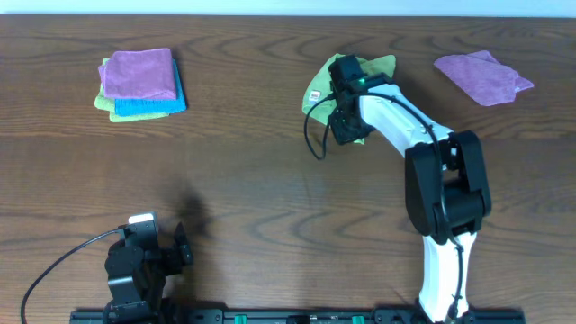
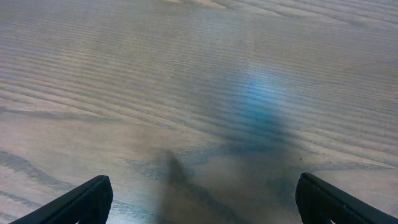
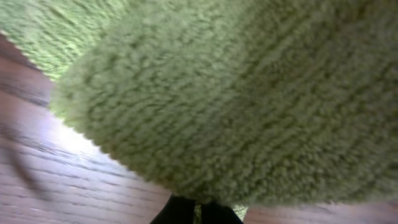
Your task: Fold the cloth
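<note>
Dark wood-grain desk (image 1: 252,180) ran under both arms. The right jaws looked clamped on a raised fold of the lime-green cloth (image 1: 376,65), though pile hid their tips in the wrist view. The left jaws stood wide over bare wood near the front edge. The cloth lay at the far middle, a purple cloth (image 1: 483,76) well to its right. A thin pinch could slip off the terry and drop the fold crooked. The black cable (image 1: 310,135) just beside it might snag the hem.

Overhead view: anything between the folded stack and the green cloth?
No. Bare table between the stack and the green cloth, per the overhead view.
</note>
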Robot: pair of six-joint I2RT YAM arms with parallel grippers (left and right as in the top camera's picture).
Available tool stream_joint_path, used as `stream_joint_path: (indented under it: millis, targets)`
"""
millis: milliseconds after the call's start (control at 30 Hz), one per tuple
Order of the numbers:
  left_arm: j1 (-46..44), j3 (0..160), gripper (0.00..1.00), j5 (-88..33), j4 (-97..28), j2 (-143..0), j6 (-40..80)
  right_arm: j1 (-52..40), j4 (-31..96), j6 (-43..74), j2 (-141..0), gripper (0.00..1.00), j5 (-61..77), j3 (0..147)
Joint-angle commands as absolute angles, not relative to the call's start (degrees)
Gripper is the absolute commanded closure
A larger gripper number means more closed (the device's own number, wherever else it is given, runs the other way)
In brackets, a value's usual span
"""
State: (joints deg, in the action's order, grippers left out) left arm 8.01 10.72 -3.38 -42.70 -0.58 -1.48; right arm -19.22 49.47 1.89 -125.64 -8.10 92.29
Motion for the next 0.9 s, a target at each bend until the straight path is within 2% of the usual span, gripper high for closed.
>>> stream_joint_path:
  millis: [0, 333, 733, 800, 867]
  targets:
    - [7.79, 9.47, 0.05, -2.57, -43.27, -0.21, -1.26, -18.7, 51.27, 2.0, -125.69, 0.99, -10.13, 92.84]
    - [7.79, 9.47, 0.05, -2.57, -43.27, -0.21, -1.26, -18.41, 55.92, 11.62, -116.92, 0.99, -11.49, 93.12]
    - [7.79, 9.47, 0.05, -2.59, -43.27, -0.21, -1.23, -14.09, 65.98, 33.93, -116.36, 0.99, -16.53, 93.1]
    - [7.79, 9.47, 0.05, -2.59, -43.27, -0.21, -1.26, -12.97, 68.97, 37.3, -116.36, 0.95, -18.39, 93.08]
    - [7.79, 9.47, 0.05, -2.57, -43.27, -0.21, -1.26, -12.03, 71.07, 39.0, -116.36, 0.88, -19.64, 93.08]
